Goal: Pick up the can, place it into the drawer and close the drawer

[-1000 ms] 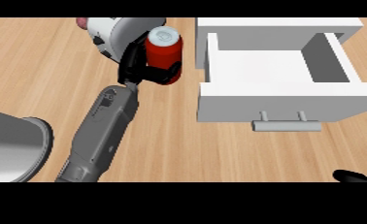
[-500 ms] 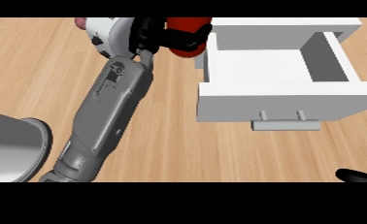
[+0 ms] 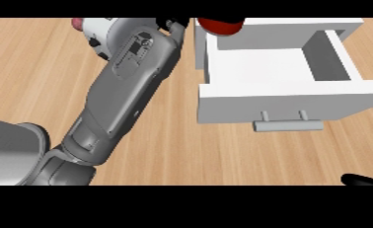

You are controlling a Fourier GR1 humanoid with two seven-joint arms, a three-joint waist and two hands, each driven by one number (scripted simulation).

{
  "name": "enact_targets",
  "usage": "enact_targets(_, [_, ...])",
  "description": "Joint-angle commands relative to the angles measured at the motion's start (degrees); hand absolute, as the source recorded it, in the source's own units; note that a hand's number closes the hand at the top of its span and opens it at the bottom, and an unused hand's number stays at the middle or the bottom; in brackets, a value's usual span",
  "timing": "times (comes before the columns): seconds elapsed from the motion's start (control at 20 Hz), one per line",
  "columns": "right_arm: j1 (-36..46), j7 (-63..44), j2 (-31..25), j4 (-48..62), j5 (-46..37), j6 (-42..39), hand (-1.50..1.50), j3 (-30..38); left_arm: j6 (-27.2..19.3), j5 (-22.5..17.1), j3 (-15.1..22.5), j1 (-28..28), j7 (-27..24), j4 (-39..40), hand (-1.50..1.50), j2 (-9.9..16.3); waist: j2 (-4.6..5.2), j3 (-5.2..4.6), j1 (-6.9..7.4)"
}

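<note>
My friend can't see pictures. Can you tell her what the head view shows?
The robot's left hand holds a red can over the back left corner of an open white drawer on a wooden counter. Only a tip of the right hand shows at the lower right.

The grey left forearm point(image 3: 124, 98) stretches up to the view's top edge.

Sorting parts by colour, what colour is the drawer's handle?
Grey, on the white drawer's handle, head view.
</note>
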State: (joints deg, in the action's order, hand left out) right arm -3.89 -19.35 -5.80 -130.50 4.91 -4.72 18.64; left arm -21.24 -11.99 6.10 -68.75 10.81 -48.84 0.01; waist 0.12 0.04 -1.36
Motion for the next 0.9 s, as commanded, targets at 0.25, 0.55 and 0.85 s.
enact_targets(0.25, [0.8,0.3,-0.3,0.5,0.9,-0.1,-1.50,0.6,-2.1,-3.6,0.4,-14.9,1.6,13.9,1.50,0.0,0.32,0.03,-1.04])
enact_targets(0.55, [3.3,-0.7,-1.5,1.4,1.5,-0.8,-1.50,-0.5,-6.1,-9.3,5.7,-18.7,-1.8,21.8,1.50,0.0,0.89,0.12,-3.57])
enact_targets(0.85, [4.9,-3.5,-2.3,0.7,1.2,0.1,-1.50,-0.7,-8.9,-10.8,9.4,-23.3,-1.5,26.0,1.50,0.0,0.91,0.13,-3.73])
